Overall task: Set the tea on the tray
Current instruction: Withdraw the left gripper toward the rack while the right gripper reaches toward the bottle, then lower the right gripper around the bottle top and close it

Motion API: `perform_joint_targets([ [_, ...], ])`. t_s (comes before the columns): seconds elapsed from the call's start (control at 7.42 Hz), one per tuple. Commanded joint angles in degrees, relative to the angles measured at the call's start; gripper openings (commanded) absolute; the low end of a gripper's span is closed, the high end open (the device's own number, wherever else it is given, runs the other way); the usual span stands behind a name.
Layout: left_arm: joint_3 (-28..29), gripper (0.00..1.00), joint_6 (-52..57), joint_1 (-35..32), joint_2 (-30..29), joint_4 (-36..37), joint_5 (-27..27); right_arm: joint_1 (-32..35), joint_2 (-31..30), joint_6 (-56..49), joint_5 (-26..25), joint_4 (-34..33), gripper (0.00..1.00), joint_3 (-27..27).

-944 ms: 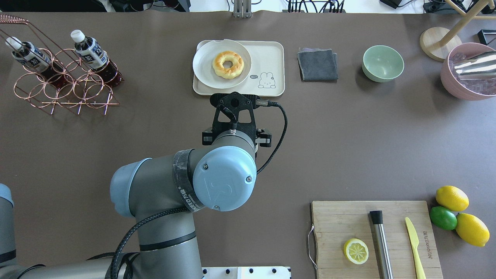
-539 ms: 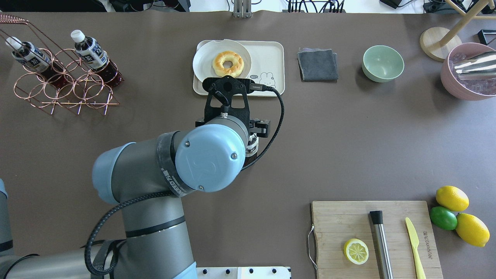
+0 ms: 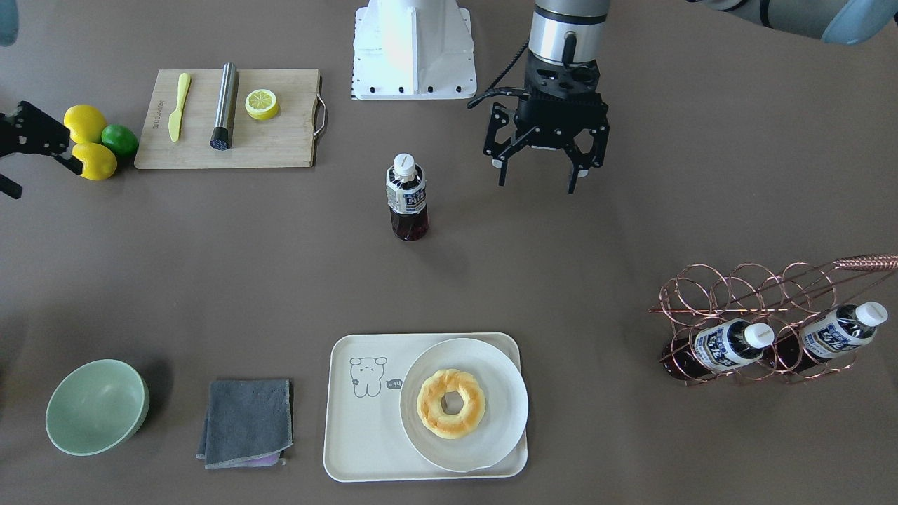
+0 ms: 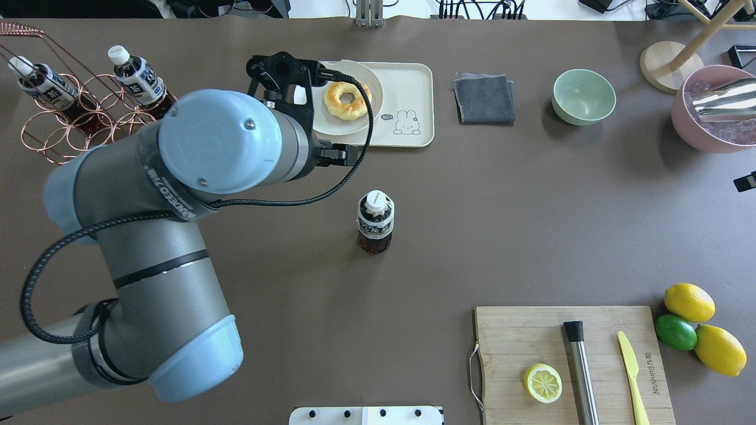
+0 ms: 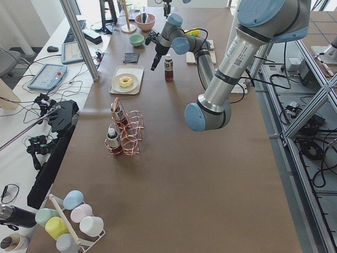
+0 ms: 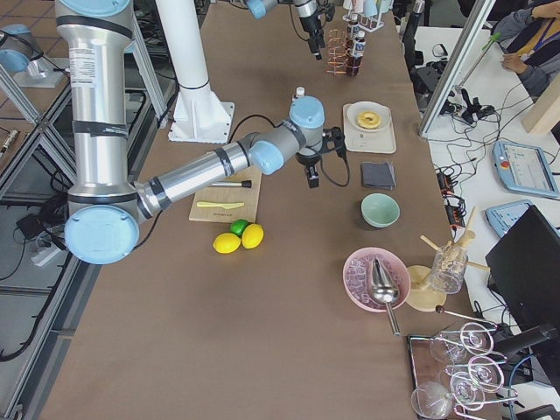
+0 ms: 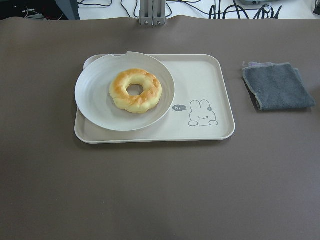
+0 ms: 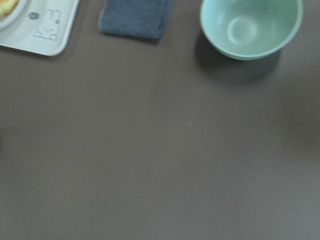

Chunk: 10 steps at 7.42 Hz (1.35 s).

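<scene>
A tea bottle with dark liquid, white cap and white label stands upright on the bare table, also in the front view. The cream tray with a line-drawn animal lies beyond it; it also shows in the left wrist view. My left gripper hangs open and empty, beside the bottle and apart from it; my arm partly hides it in the overhead view. My right gripper is over the table near the lemons, cut off by the frame, fingers spread and empty.
A white plate with a doughnut fills the tray's left half. A copper rack holds two more tea bottles. Grey cloth, green bowl, pink ice bowl, cutting board, lemons.
My left arm has swung away from above the bottle, towards the rack side and up. The bottle, earlier hidden under the gripper, now stands in plain view alone.
</scene>
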Motion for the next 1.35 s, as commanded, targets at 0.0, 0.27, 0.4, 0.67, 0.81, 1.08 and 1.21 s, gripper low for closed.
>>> perform_joint_targets([
  [0.0, -0.4, 0.96, 8.4, -6.5, 14.5, -14.9, -7.6, -16.2, 12.2, 21.8, -9.1, -0.2, 1.00, 4.9],
  [0.27, 0.3, 0.96, 13.4, -11.2, 23.4, -24.0, -12.9, -29.3, 20.3, 24.3, -24.7, -5.0, 1.00, 5.1],
  [0.4, -0.1, 0.96, 14.2, -13.2, 25.3, -24.7, -16.8, -35.0, 29.4, 24.8, -33.3, -15.0, 1.00, 4.4],
  [0.67, -0.2, 0.96, 14.2, -14.3, 27.7, -26.5, -18.1, -36.7, 42.4, 24.9, -34.8, -27.5, 0.96, 1.4],
  [0.81, -0.6, 0.96, 14.2, -14.3, 27.9, -27.5, -18.6, -37.2, 42.3, 25.0, -35.0, -27.5, 0.94, 1.3],
  [1.08, -3.0, 0.96, 16.1, -15.7, 31.8, -27.8, -19.2, -37.5, 45.0, 24.4, -35.0, -27.4, 0.89, -1.6],
  [1.21, -4.8, 0.96, 17.5, -16.8, 35.0, -28.5, -19.3, -37.5, 47.0, 24.0, -35.4, -27.4, 0.87, -4.1],
])
